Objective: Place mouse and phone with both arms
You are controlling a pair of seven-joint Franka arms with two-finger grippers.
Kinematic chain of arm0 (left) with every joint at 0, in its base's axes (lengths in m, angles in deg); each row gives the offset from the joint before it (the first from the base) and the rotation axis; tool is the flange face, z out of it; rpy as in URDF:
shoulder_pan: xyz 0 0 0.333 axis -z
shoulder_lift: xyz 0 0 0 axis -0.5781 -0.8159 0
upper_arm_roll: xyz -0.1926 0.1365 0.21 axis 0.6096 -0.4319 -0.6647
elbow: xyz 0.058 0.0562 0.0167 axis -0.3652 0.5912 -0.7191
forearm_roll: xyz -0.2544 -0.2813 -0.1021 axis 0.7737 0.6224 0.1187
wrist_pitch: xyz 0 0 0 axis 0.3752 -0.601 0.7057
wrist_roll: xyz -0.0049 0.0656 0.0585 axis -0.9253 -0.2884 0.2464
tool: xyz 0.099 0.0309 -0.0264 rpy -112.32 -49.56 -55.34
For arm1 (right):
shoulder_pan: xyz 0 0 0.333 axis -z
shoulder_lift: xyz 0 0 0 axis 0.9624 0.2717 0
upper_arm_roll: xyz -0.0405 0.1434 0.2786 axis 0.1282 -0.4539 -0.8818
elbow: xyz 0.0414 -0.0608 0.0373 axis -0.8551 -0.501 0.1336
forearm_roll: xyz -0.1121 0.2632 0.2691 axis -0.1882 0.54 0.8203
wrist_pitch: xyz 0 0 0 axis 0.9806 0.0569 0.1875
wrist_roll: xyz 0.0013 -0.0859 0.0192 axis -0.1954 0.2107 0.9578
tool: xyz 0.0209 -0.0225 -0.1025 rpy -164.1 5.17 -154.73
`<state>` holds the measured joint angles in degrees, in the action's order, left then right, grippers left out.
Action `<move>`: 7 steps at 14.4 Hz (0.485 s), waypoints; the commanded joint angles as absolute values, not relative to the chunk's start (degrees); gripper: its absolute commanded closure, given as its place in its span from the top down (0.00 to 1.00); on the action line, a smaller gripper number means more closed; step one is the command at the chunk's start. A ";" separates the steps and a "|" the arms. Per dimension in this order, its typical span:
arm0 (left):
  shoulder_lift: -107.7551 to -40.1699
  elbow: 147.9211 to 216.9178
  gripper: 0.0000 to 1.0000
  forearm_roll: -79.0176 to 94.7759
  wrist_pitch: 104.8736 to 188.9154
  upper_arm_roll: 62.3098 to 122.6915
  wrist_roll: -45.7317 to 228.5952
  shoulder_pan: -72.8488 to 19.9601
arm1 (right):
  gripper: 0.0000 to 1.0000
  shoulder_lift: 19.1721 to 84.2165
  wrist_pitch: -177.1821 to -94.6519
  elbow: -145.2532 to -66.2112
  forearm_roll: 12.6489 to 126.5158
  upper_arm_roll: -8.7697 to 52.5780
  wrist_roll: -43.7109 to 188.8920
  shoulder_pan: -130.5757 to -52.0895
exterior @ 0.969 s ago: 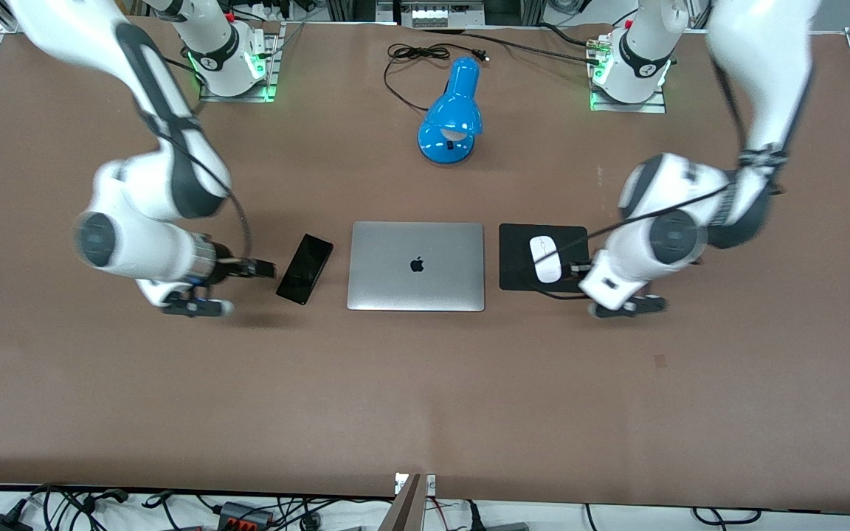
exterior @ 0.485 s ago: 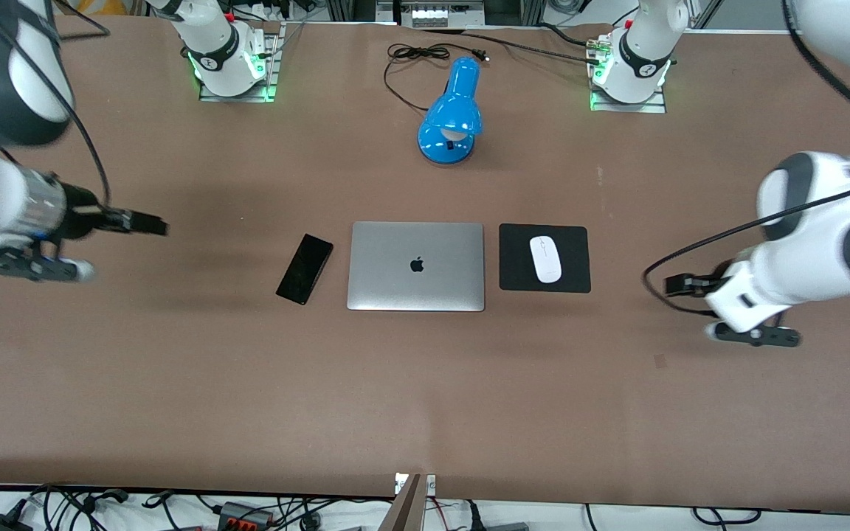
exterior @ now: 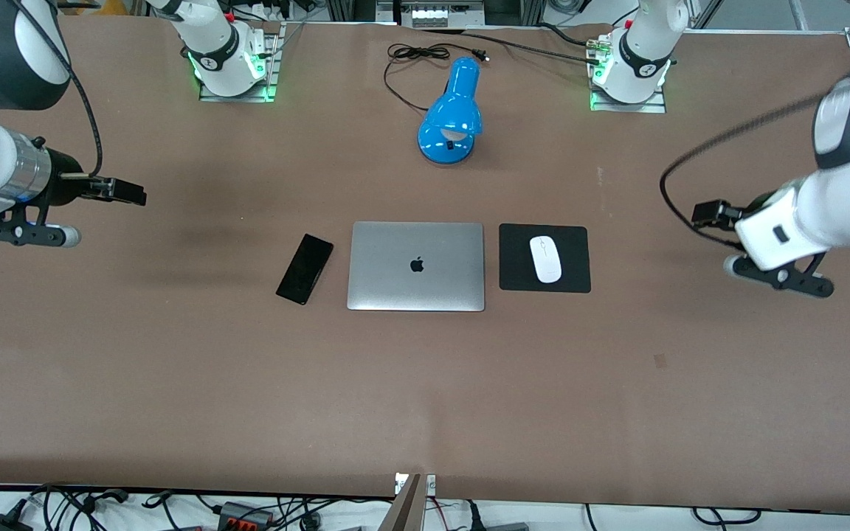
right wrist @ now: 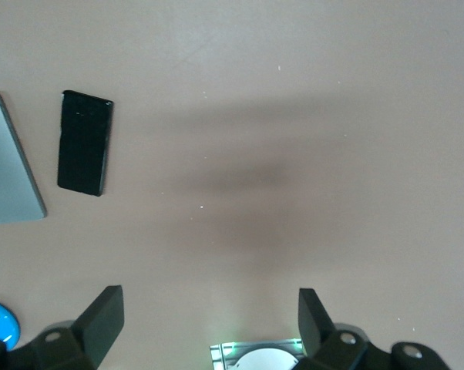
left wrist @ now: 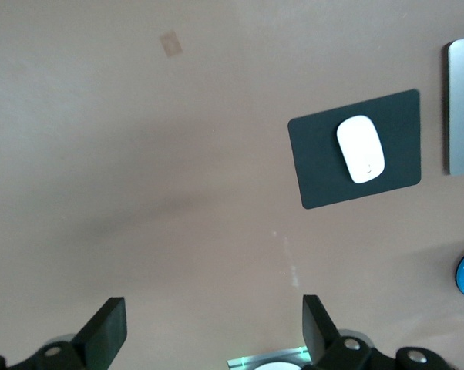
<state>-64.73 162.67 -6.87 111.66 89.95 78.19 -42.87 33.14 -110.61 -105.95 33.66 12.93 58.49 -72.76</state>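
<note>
The white mouse [exterior: 545, 259] lies on a black mouse pad [exterior: 576, 276] beside the laptop, toward the left arm's end of the table; it also shows in the left wrist view [left wrist: 361, 149]. The black phone [exterior: 305, 269] lies flat on the table beside the laptop toward the right arm's end, and shows in the right wrist view [right wrist: 84, 142]. My left gripper [exterior: 707, 214] [left wrist: 213, 331] is open and empty, over bare table apart from the mouse pad. My right gripper [exterior: 132, 194] [right wrist: 209, 316] is open and empty, over bare table apart from the phone.
A closed silver laptop [exterior: 416, 265] lies between phone and mouse pad. A blue desk lamp [exterior: 451, 110] with a black cord [exterior: 403, 55] lies between the arm bases. The brown table [exterior: 425, 398] stretches wide toward the front camera.
Both grippers have drawn away from the phone and the mouse toward their own ends of the table, empty. The phone and the mouse have stayed in place.
</note>
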 commanded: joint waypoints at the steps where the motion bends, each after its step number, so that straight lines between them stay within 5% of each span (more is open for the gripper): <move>1: -54.44 170.67 1.00 -3.50 115.85 82.82 77.68 -39.90 | 1.00 26.56 -114.78 -114.46 32.91 12.50 58.86 -70.73; 3: -49.68 174.54 1.00 -0.25 118.66 74.74 82.06 -33.33 | 1.00 26.56 -115.65 -114.46 32.91 12.50 58.95 -69.49; 7: -47.82 177.44 1.00 0.47 125.17 72.34 83.05 -31.72 | 1.00 26.47 -115.49 -110.70 32.22 12.59 58.95 -68.17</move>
